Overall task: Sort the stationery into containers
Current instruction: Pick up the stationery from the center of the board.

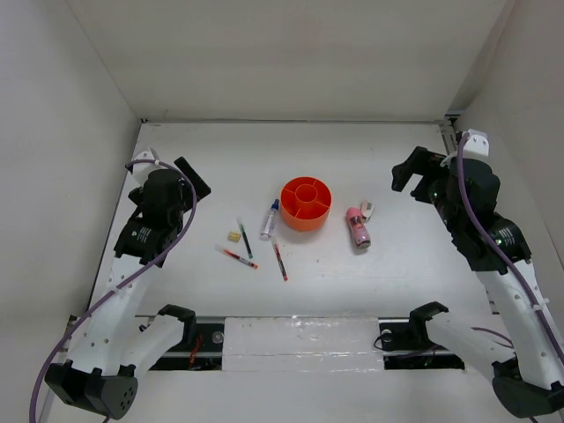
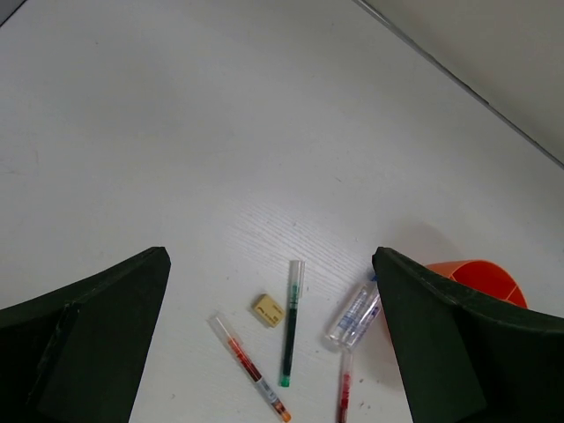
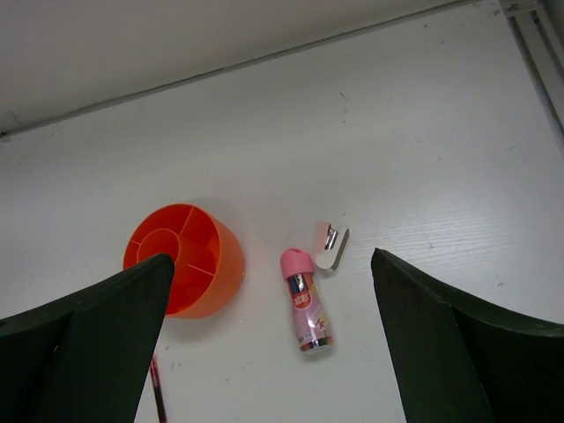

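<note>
No item sorted yet: organiser [image 1: 306, 204] looks empty mid-counter [image 1: 397, 264], pens [image 1: 244, 238], bottle [image 1: 270, 218], yellow eraser [image 1: 234, 235] on its left, pink tube [image 1: 358, 228] and white stapler [image 1: 367, 210] on its right; left fingers [image 2: 97, 335] and right fingers [image 3: 458, 352] spread, holding nothing, so next likely a descent onto one piece.

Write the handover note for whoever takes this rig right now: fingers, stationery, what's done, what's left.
Left gripper: fingers open, empty, raised left of the orange organiser.
Right gripper: fingers open, empty, raised to its right.
Left of the organiser lie the blue-capped bottle, green pen, yellow eraser, left red pen and right red pen.
Right of it lie the pink tube and white stapler.
Done: nothing; the organiser looks empty.
Left: all seven items.
</note>
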